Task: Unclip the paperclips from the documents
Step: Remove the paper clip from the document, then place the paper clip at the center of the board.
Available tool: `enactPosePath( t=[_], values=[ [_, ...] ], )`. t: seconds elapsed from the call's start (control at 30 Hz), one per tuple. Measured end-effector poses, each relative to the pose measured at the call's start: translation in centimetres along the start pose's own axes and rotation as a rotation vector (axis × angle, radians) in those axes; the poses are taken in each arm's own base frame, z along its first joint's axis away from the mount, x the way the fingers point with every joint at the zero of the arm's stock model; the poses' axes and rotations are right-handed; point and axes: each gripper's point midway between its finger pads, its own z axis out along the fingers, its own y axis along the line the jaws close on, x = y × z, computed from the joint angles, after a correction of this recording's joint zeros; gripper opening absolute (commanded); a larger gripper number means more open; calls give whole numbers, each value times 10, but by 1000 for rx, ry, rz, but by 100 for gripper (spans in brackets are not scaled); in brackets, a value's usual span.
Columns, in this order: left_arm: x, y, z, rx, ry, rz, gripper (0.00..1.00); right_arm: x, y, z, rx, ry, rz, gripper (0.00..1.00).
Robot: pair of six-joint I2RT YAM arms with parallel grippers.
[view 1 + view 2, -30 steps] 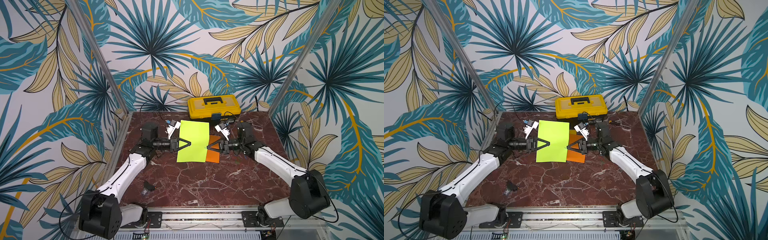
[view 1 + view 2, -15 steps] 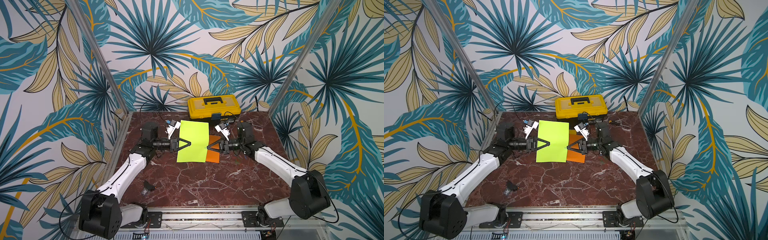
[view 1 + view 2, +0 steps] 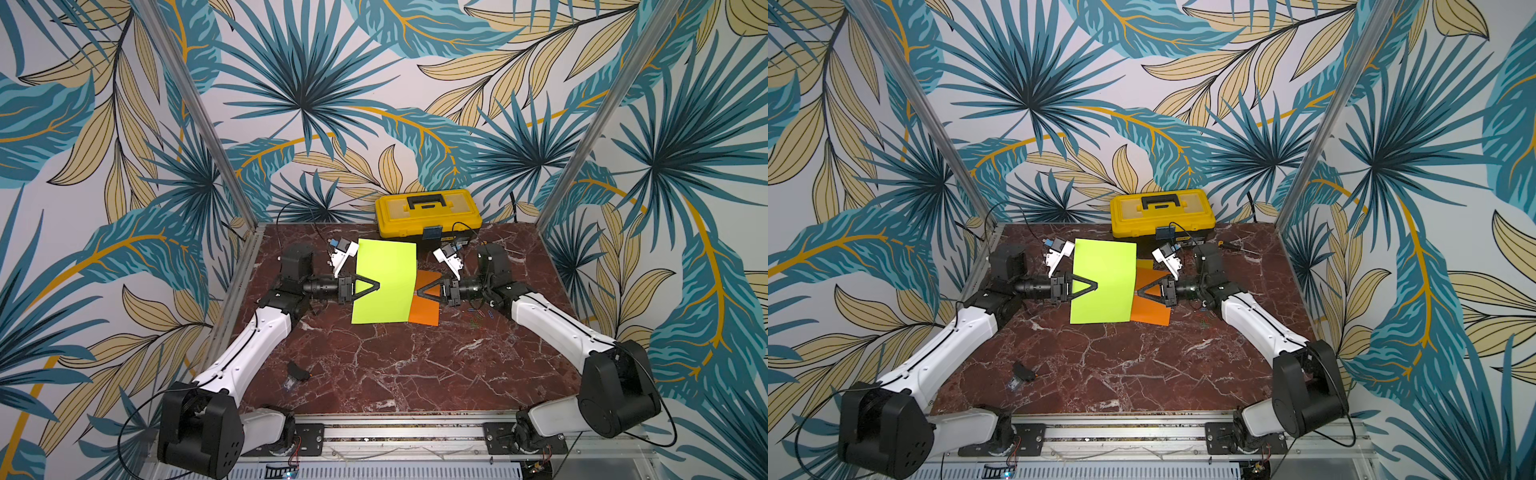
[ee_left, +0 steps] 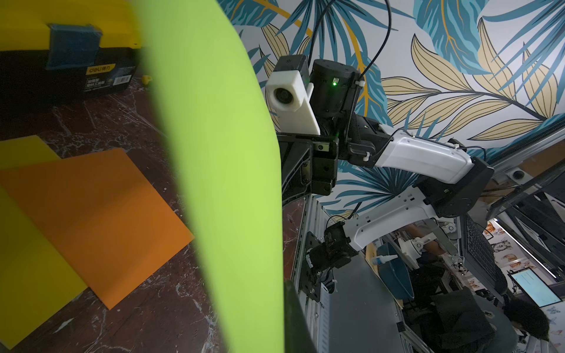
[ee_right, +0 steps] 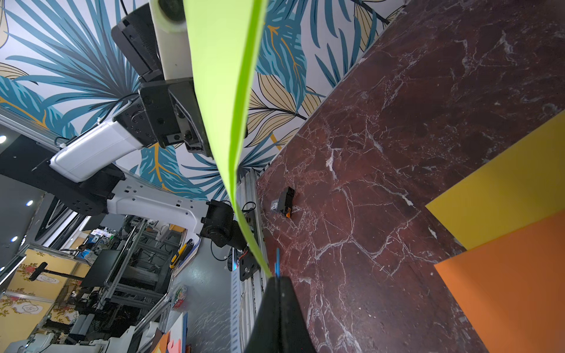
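Counter [image 3: 415, 365]: green sheet [image 3: 384, 286] held up off it, mid-way along the back edge, spanned between both arms. Orange sheet [image 3: 424, 311] and yellow sheet [image 3: 1144, 264] lie flat beneath it, overlapping. Left pincer [image 3: 376, 286] pressed together on the green sheet's left edge. Right pincer [image 3: 419, 289] pressed together at the opposite edge, pinching a blue clip [image 5: 277, 262]. Loose clips [image 3: 478, 319] lie on the counter beside the right arm.

Step in hand, as I read it: sliding the blue clip off the green sheet. Left should hold firm as anchor. Right should draw straight outward in the sheet's plane, along the clip's length, without twisting. The paper is bowed, so a sideways tug would likely crease or tear it. Then drop the clip among the loose clips.

Views: only the right wrist view shows the blue clip, poking past the pincer tips where the sheet's edge enters. In both top views it is too small to see. The left wrist view shows the bow of the sheet but no clip. Whether more clips sit on the green sheet, I cannot tell.
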Motion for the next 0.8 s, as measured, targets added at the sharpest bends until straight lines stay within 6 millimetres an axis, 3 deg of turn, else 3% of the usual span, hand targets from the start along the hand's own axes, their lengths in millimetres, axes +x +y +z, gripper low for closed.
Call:
enactPosePath(
  t=[0.43,0.63,0.8],
  values=[
    [0,0,0,0,-1,0,0,2,-8,-1,38,-1,17,5],
    [-1,0,-1,-2,-3,0,0,6,-33,-12,152,-10,76,5],
    [0,-1,-2,-3,-5,4,0,9,-73,-32,305,-38,170,5]
  ],
)
